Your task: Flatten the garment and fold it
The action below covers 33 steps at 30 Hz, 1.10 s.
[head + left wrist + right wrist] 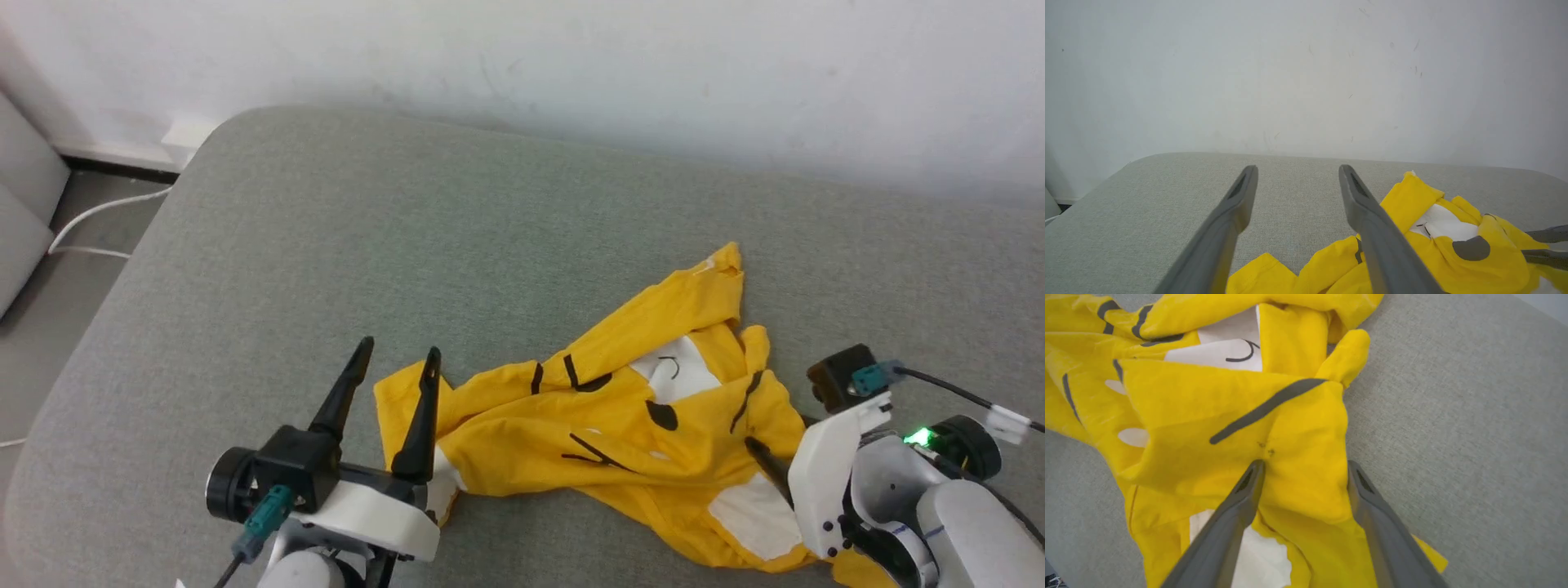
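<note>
The garment (620, 425) is a bright yellow T-shirt lying crumpled on the grey cushion, with black stripes, a black eye spot and white patches showing. My left gripper (400, 349) stands open just left of the shirt's left edge, its right finger over the hem. In the left wrist view the left gripper (1298, 169) holds nothing and the garment (1437, 232) lies to its lower right. My right gripper (1305, 465) is open, its two fingers straddling a raised fold of the garment (1216, 408). In the head view one right finger (763, 464) lies on the shirt's right side.
The grey cushioned surface (392, 245) runs back to a white wall (571, 65). Its rounded left edge drops to a floor with a white cable (90, 216) and a grey cushion (20, 188). The right gripper's fingers (1545, 236) show at the left wrist view's right edge.
</note>
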Tool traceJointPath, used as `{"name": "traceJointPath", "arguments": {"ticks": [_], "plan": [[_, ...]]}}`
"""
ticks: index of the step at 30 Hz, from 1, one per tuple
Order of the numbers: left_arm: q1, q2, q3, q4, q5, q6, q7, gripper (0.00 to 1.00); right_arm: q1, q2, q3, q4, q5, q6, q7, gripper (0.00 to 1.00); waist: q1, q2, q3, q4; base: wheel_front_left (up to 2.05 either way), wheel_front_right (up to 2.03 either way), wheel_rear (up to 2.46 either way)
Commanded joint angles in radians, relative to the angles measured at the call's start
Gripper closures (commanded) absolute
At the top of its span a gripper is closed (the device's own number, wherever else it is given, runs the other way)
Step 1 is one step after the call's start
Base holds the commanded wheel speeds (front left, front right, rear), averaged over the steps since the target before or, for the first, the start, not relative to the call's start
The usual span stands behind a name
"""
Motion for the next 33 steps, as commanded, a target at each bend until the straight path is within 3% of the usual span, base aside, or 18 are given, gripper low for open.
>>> {"name": "traceJointPath", "arguments": {"ticks": [1, 2, 3, 10, 16, 18, 19, 20, 27, 33], "plan": [[0.002, -0.014, 0.012, 0.004, 0.019, -0.013, -0.004, 0.0, -0.025, -0.011, 0.03, 0.046, 0.008, -0.001, 0.014, 0.0, -0.0001, 0.0, 0.018, 0.023, 0.0, 0.0, 0.0], [0.005, -0.022, 0.018, 0.006, 0.025, -0.02, -0.004, 0.0, -0.033, -0.017, 0.043, 0.074, 0.01, -0.001, 0.02, 0.62, -0.0001, 0.0, 0.019, 0.024, 0.0, 0.0, 0.0], [0.008, -0.028, 0.026, 0.008, 0.032, -0.026, -0.004, 0.0, -0.04, -0.024, 0.052, 0.1, 0.006, -0.001, 0.022, 1.0, -0.0001, 0.0, 0.019, 0.025, 0.0, 0.0, 0.0], [0.03, -0.056, 0.076, 0.021, 0.062, -0.053, -0.005, 0.0, -0.038, -0.078, 0.02, 0.156, -0.024, -0.001, 0.033, 1.0, -0.0001, 0.0, 0.004, -0.006, 0.0, 0.0, 0.0], [0.045, -0.072, 0.105, 0.035, 0.085, -0.083, -0.005, 0.0, 0.018, -0.162, -0.116, 0.059, -0.076, -0.001, 0.076, 1.0, -0.0001, 0.0, -0.022, -0.059, 0.0, 0.0, 0.0], [0.048, -0.078, 0.112, 0.047, 0.087, -0.091, -0.005, 0.0, 0.047, -0.159, -0.127, 0.02, -0.069, -0.001, 0.103, 1.0, -0.0001, 0.0, -0.025, -0.08, 0.0, 0.0, 0.0], [0.048, -0.081, 0.112, 0.053, 0.087, -0.097, -0.005, 0.0, 0.057, -0.145, -0.131, 0.002, -0.058, -0.001, 0.097, 0.61, -0.0001, 0.0, -0.026, -0.09, 0.0, 0.0, 0.0], [0.047, -0.085, 0.109, 0.062, 0.087, -0.104, -0.005, 0.0, 0.064, -0.129, -0.141, -0.01, -0.052, -0.001, 0.083, 0.0, -0.0001, 0.0, -0.024, -0.097, 0.0, 0.0, 0.0], [-0.007, -0.105, 0.045, 0.139, 0.09, -0.158, 0.016, 0.0, 0.091, -0.053, -0.161, -0.116, -0.069, -0.001, -0.109, 0.0, -0.0001, 0.0, -0.014, -0.158, 0.0, 0.0, 0.0], [-0.126, -0.128, -0.037, 0.195, 0.086, -0.188, 0.168, 0.0, 0.16, 0.047, -0.246, -0.266, -0.106, -0.001, -0.248, 0.0, -0.0001, 0.0, 0.024, -0.237, 0.0, 0.0, 0.0]]}}
